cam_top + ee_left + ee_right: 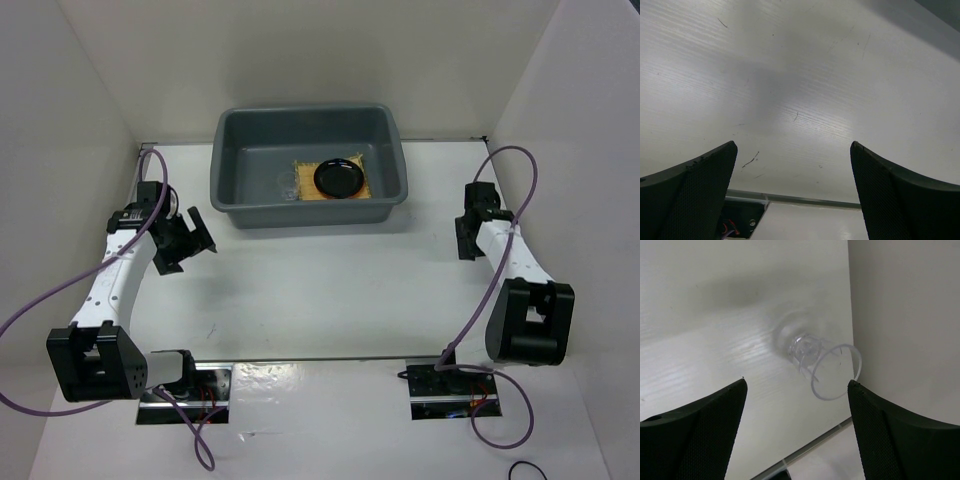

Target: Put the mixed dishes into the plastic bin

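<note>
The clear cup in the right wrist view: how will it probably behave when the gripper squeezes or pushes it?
The clear cup looks small and thin-walled, so it is probably light; a push may slide or tip it on the smooth table. Its round wall could slip out of the open right gripper, or roll. The thin wall may flex under a hard squeeze.

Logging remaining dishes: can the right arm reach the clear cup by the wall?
Probably yes: the right gripper is open just short of the clear cup, nothing between; the wall stands close beside.
</note>
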Controlling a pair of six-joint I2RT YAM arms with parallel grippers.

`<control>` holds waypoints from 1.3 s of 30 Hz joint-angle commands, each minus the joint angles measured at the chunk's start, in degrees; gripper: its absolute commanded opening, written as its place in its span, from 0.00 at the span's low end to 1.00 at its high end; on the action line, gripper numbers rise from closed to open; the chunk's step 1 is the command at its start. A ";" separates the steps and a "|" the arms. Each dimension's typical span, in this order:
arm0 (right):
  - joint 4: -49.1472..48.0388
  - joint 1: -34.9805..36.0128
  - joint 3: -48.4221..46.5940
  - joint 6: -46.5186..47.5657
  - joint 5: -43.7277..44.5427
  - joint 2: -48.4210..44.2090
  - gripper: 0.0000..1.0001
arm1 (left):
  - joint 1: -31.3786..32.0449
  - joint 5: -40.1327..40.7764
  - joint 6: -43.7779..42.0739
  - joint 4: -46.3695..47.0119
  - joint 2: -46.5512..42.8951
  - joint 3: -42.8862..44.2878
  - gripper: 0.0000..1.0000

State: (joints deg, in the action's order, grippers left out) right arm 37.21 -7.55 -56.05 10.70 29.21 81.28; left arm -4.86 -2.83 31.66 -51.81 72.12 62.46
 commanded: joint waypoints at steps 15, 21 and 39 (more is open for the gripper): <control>3.75 -2.38 3.58 -0.77 -2.67 2.83 0.77 | -0.41 0.37 -0.28 0.75 -1.63 -0.14 1.00; 2.69 -2.38 4.11 1.25 -4.95 5.73 0.71 | -0.41 0.37 -0.28 0.75 -1.63 -0.14 1.00; -1.96 -2.38 3.59 3.00 -2.24 9.16 0.44 | -0.41 0.90 -0.28 0.75 -1.63 -0.14 1.00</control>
State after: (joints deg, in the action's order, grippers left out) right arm 38.68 -9.74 -52.01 13.04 24.14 89.38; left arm -4.86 -2.66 31.68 -51.81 72.12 62.46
